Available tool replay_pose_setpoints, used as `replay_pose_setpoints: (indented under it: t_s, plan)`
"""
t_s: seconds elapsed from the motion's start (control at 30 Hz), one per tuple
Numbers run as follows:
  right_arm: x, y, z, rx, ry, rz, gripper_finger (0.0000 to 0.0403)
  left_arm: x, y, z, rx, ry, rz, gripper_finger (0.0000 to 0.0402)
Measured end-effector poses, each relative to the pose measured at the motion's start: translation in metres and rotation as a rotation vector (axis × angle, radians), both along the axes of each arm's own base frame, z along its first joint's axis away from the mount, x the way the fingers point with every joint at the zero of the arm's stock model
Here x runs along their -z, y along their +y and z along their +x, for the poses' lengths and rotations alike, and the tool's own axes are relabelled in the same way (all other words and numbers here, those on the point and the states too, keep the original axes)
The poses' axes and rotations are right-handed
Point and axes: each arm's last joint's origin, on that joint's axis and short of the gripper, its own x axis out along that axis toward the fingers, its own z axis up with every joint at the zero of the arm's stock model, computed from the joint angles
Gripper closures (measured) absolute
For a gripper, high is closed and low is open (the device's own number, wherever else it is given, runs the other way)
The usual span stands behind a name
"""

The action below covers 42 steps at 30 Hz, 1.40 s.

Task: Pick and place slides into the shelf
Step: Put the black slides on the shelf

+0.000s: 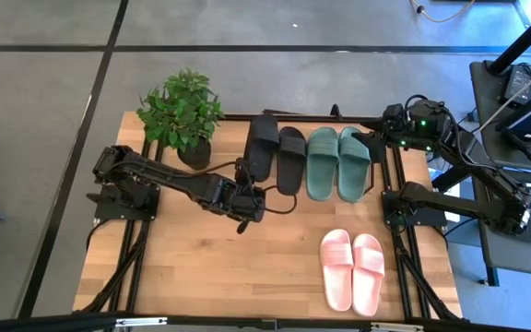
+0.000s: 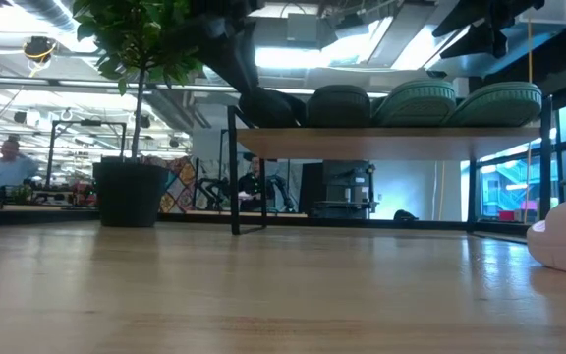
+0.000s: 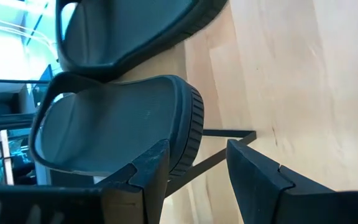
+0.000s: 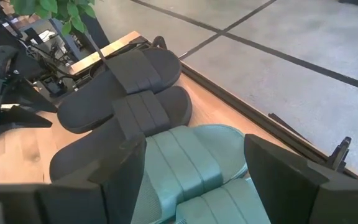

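- Saw the shelf (image 1: 313, 124) at the far edge of the table (image 1: 201, 267), beside a potted plant (image 1: 182, 115).
- Found four slides on the shelf in a row: black pair (image 1: 277, 152), then green pair (image 1: 337, 159).
- Noticed one black slide (image 1: 262, 146) tilted, heel sticking out past the shelf's front edge.
- Spotted the pink pair (image 1: 352, 267) down on the table near the front right corner, well apart from both arms.
- Had lots of bare wood in the middle and on the left.
- Left gripper (image 1: 247, 210): fingers (image 3: 253, 177) spread, holding nothing, just in front of the black slide heels (image 3: 120, 127).
- Right gripper (image 1: 373, 146): spread wide, holding nothing, just beside the green pair at the shelf's right end.
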Motion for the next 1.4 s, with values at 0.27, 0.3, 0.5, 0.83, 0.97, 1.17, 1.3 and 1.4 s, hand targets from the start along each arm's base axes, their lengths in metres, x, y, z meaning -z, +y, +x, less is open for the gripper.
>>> replay_pose_setpoints:
  t_s: [0.27, 0.3, 0.5, 0.83, 0.97, 1.17, 1.3, 1.4]
  plan:
    - [0.000, 0.000, 0.000, 0.001, -0.002, 0.004, 0.0132, -0.001, -0.004, -0.001, -0.004, -0.013, 0.052, 0.0248]
    - [0.000, 0.000, 0.000, 0.001, -0.002, 0.004, 0.0132, -0.001, -0.005, -0.001, -0.002, -0.013, 0.052, 0.0248]
    - [0.000, 0.000, 0.000, 0.001, -0.001, 0.003, 0.0132, -0.001, -0.002, -0.001, -0.009, -0.012, 0.052, 0.0248]
    - [0.000, 0.000, 0.000, 0.000, 0.001, -0.001, 0.0132, 0.007, 0.011, 0.001, -0.043, 0.001, 0.041, 0.0248]
    - [0.000, 0.000, 0.000, 0.000, 0.001, -0.001, 0.0132, 0.015, 0.013, -0.001, -0.047, 0.025, 0.046, 0.0248]
    - [0.000, 0.000, 0.000, 0.000, 0.001, 0.000, 0.0132, 0.015, 0.013, 0.000, -0.048, 0.007, 0.042, 0.0248]
    - [0.000, 0.000, 0.000, 0.000, 0.000, 0.000, 0.0132, 0.015, 0.012, 0.001, -0.048, -0.007, 0.039, 0.0248]
    - [0.000, 0.000, 0.000, 0.000, 0.000, 0.000, 0.0132, 0.015, 0.012, 0.002, -0.048, -0.013, 0.036, 0.0248]
